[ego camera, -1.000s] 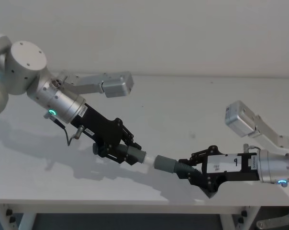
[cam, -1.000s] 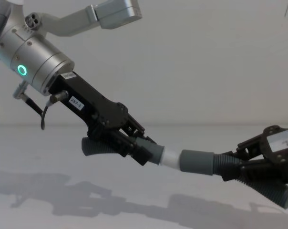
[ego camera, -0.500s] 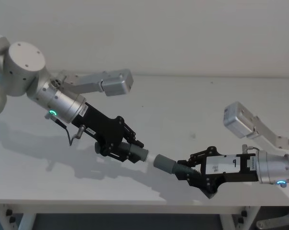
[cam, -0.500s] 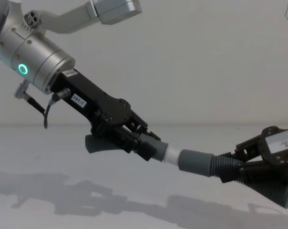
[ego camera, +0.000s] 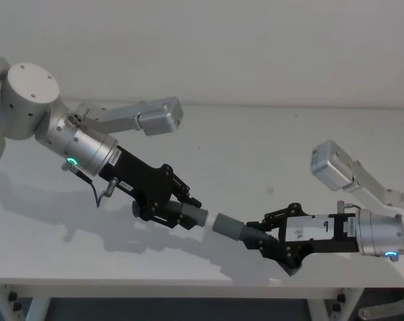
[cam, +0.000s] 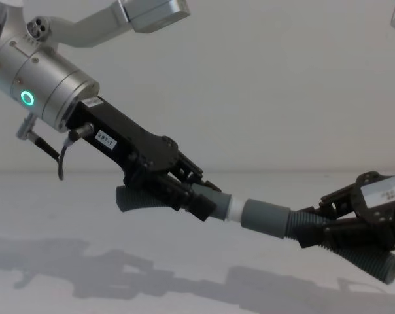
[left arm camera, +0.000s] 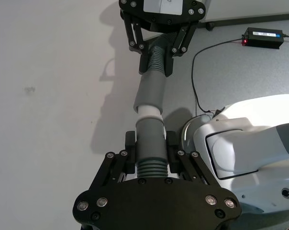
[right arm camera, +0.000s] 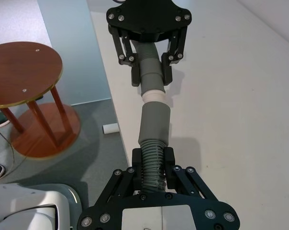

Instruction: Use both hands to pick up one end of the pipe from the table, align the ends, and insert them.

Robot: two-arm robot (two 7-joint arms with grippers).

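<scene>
Both pipe pieces hang in the air above the white table point(ego camera: 255, 147). My left gripper point(ego camera: 178, 212) point(cam: 194, 196) point(left arm camera: 150, 155) is shut on the ribbed piece's smooth grey collar. That piece's white tip point(cam: 235, 209) point(left arm camera: 149, 111) point(right arm camera: 154, 97) points right. My right gripper point(ego camera: 272, 239) point(cam: 328, 226) point(right arm camera: 153, 165) is shut on the ribbed part of the bent piece. This piece's grey socket collar point(ego camera: 227, 226) point(cam: 266, 216) point(left arm camera: 151, 91) point(right arm camera: 155, 122) faces left. The two ends are in line, and the tip meets the socket's mouth with a short white band showing.
The table's front edge point(ego camera: 188, 277) runs just below the grippers. Silver camera housings stick up from the left arm point(ego camera: 155, 117) and the right arm point(ego camera: 332, 167). On the floor stand a round wooden side table point(right arm camera: 20, 72) and a black power box point(left arm camera: 264, 36).
The two ends have closed together, and the white band between the collars has grown shorter. The right gripper has edged left toward the left one.
</scene>
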